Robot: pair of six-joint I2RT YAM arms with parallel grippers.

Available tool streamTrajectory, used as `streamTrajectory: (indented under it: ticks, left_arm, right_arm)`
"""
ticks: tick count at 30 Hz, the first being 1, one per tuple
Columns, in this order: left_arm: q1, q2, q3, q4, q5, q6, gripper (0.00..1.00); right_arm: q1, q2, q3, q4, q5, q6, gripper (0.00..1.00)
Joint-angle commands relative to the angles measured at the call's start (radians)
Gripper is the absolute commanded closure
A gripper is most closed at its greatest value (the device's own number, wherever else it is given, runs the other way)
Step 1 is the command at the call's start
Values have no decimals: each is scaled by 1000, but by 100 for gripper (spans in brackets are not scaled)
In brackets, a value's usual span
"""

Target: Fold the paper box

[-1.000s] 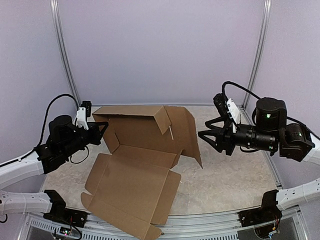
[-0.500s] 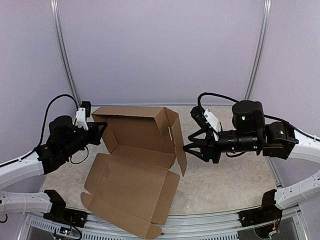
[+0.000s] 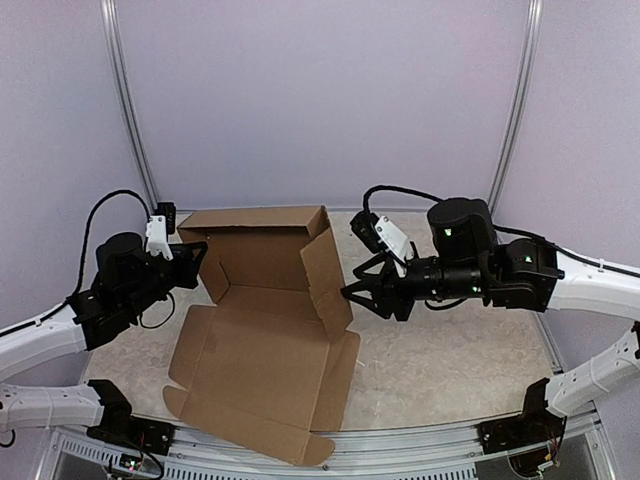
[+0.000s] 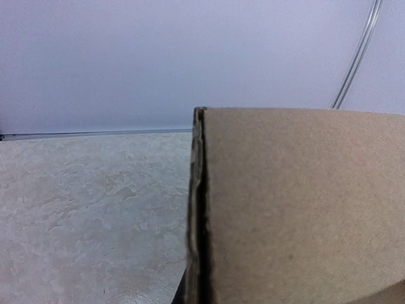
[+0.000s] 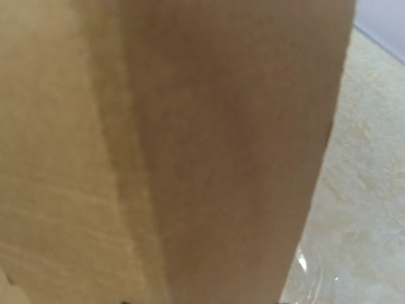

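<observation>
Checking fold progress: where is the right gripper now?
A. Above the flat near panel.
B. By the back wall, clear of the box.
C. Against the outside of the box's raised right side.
C: the right gripper meets the raised right side of the paper box from outside.

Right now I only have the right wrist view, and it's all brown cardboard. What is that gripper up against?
Observer: The right gripper, jaws open, is at the outer face of the raised right flap of the paper box.
Operator: And the other arm?
Observer: The left gripper is shut on the box's far-left corner, beside the upright back wall.
Operator: The front?
Observer: The front panel lies unfolded on the table.
</observation>
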Motion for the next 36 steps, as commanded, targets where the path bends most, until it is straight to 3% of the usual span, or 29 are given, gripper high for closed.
streamTrajectory:
  ticks: [1, 21, 36]
  left_arm:
    - [-27, -4, 14, -32, -88, -6, 100]
    - [-281, 27, 112, -229, -471, -49, 100]
    - [-483, 130, 144, -194, -722, -160, 100]
  right_arm:
    - [8, 50, 23, 77, 71, -1, 54]
    - [8, 178, -87, 461, 300, 19, 46]
    - [41, 252, -171, 694, 449, 11, 50]
